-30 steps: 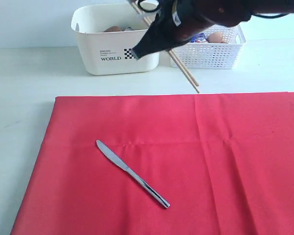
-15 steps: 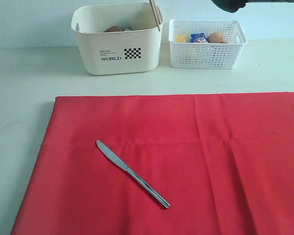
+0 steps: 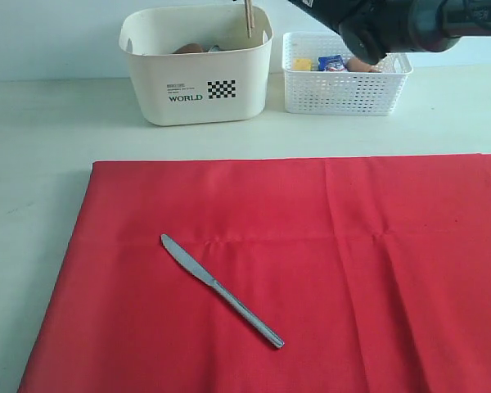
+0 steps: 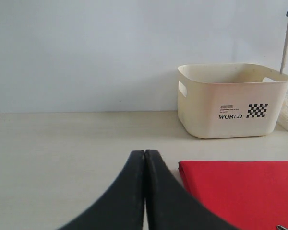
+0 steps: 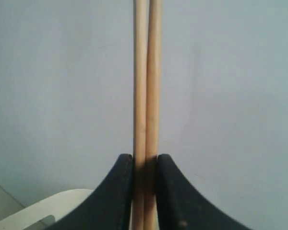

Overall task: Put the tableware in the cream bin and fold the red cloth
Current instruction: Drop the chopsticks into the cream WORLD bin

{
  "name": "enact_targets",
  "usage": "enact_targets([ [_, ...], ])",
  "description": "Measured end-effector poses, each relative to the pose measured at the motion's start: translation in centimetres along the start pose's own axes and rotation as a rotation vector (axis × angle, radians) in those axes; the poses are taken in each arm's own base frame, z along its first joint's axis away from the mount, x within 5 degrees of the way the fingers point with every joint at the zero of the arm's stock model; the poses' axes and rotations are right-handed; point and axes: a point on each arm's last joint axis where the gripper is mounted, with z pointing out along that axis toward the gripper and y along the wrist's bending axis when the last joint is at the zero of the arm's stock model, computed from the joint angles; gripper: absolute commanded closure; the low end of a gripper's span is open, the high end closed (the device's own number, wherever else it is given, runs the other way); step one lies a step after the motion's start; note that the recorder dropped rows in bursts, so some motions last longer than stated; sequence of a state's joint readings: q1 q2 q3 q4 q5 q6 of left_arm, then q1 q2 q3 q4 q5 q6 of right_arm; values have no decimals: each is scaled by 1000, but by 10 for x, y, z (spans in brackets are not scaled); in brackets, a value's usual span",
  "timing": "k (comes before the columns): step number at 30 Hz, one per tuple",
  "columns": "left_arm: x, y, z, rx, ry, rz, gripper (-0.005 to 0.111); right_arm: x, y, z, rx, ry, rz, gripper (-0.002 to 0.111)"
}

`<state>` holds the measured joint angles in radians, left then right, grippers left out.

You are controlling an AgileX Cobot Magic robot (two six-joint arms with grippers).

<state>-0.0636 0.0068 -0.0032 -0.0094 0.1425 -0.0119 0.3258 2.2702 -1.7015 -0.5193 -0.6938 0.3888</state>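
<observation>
Your R gripper (image 5: 145, 163) is pinching the wooden chopsticks (image 5: 146, 72): both sticks sit side by side between the black pads, which are clamped against them w/ no gap showing. The sticks run straight out past the fingertips, parallel and touching each other. In the exterior view only their lower end shows at the top edge, hanging roughly upright over the cream bin (image 3: 192, 70), inside its rim near the back right corner; whether the tips touch anything in the bin you can't tell from here. The R arm (image 3: 393, 24) reaches in from the upper right, above the white lattice basket (image 3: 344, 90), which stands just beside the bin on its right w/ a few small coloured items in it. Something brown and rounded shows inside the bin. Your L gripper (image 4: 145, 155) is pressed together, pads meeting, nothing between them, high over the table (image 3: 33, 123) near the left edge of the red cloth (image 3: 311, 270). The cloth lies flat and spread out in front of the bin, not folded, w/ a few creases. The silver table knife (image 3: 221, 291) lies diagonally on the cloth's left half, blade toward the upper left, well apart from both grippers and the bin.
</observation>
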Motion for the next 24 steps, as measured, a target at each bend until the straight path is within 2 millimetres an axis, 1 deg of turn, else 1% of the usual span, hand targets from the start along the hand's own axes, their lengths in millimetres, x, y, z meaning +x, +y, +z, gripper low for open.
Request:
enact_targets([
  [5, 0, 0, 0, 0, 0, 0, 106, 19, -4, 13, -1, -16, 4, 108],
  [9, 0, 0, 0, 0, 0, 0, 106, 36, -5, 17, -2, -6, 8, 108],
  [13, 0, 0, 0, 0, 0, 0, 106, 46, -7, 19, 17, 44, 13, 108],
  [16, 0, 0, 0, 0, 0, 0, 106, 48, -8, 19, 30, 71, 14, 107],
  [18, 0, 0, 0, 0, 0, 0, 106, 48, -9, 19, 39, 70, 24, 101],
  [19, 0, 0, 0, 0, 0, 0, 106, 48, -9, 19, 44, 70, 30, 93],
  [20, 0, 0, 0, 0, 0, 0, 106, 48, -10, 19, 52, 75, 39, 89],
  [21, 0, 0, 0, 0, 0, 0, 106, 49, -10, 19, 57, 79, 42, 80],
  [22, 0, 0, 0, 0, 0, 0, 106, 49, -11, 19, 62, 86, 46, 75],
  [23, 0, 0, 0, 0, 0, 0, 106, 50, -11, 19, 64, 91, 46, 67],
  [24, 0, 0, 0, 0, 0, 0, 106, 50, -11, 19, 67, 92, 51, 63],
])
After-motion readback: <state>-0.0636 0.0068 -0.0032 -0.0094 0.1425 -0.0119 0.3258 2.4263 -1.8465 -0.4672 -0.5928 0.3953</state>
